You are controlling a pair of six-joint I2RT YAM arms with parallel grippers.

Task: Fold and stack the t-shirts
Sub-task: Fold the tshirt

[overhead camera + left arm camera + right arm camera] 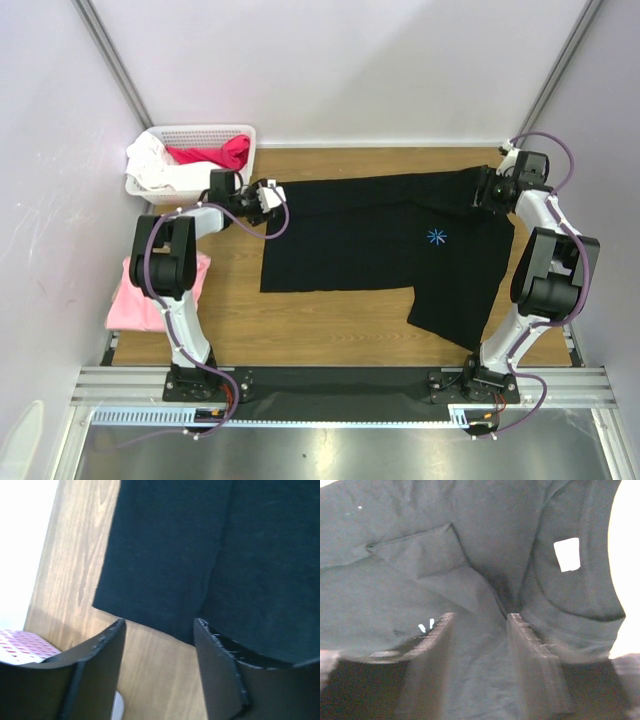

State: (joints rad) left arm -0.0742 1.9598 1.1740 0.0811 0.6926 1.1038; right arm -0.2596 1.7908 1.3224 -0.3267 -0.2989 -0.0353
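Pink shirt (135, 300) looks done, black shirt (380, 250) is only part-folded and not stacked yet, left gripper (159, 623) and right gripper (481, 616) both spread, holding nothing.

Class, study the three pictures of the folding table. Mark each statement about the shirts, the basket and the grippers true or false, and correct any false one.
1. The black t-shirt lies spread on the table. True.
2. The pink t-shirt is stacked on the black one. False: it lies apart, at the table's left edge.
3. The basket is empty. False: it holds white cloth and red cloth.
4. The left gripper has its jaws apart. True.
5. The right gripper is over black cloth. True.
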